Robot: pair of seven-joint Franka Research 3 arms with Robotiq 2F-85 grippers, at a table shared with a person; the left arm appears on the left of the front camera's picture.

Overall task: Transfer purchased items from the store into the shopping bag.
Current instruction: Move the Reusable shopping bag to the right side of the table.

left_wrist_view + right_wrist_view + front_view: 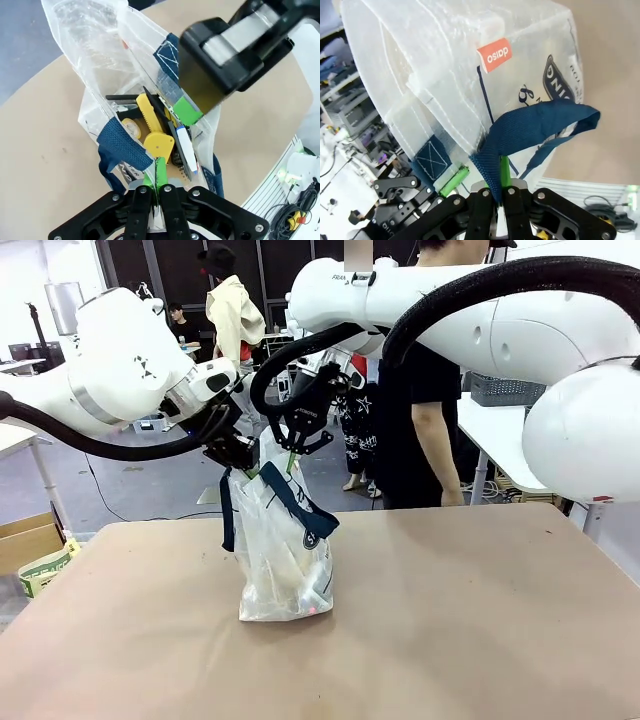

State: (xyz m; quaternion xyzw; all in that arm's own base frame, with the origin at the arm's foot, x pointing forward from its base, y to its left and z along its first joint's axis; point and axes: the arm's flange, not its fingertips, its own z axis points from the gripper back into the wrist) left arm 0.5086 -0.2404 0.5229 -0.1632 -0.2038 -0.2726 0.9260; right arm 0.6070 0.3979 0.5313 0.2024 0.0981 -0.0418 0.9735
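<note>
Looks far along, as a judgement: goods already inside, and nothing in either grip but the bag itself. Set upright on the table (480, 640), left of centre: the bag (280, 570), clear plastic, bottom resting on the tabletop, top drawn up and held from both sides. Left gripper (238, 462) fully closed, pads pinching the bag's rim just beside a sewn strap patch. Right gripper (293, 452) fully closed too, clamped on a navy strap (535, 125) at the opposite side of the mouth, near the left one. Mouth thus held apart enough to see down in. Inside, largest first: a yellow piece (150, 127) with a toothed edge and a round end, lying mid-bag; a flat white-and-blue packet (185, 147) on edge against it; a thin black bar (125, 97) just above the yellow; a pale yellowish roll (131, 129) tucked beside it; a small pink spot (316, 609) low in the bottom corner. All of it touching and overlapping, so hard to count. Cannot tell whether more goods wait to go in; if none, probably only lowering and letting go of the top left to do.
</note>
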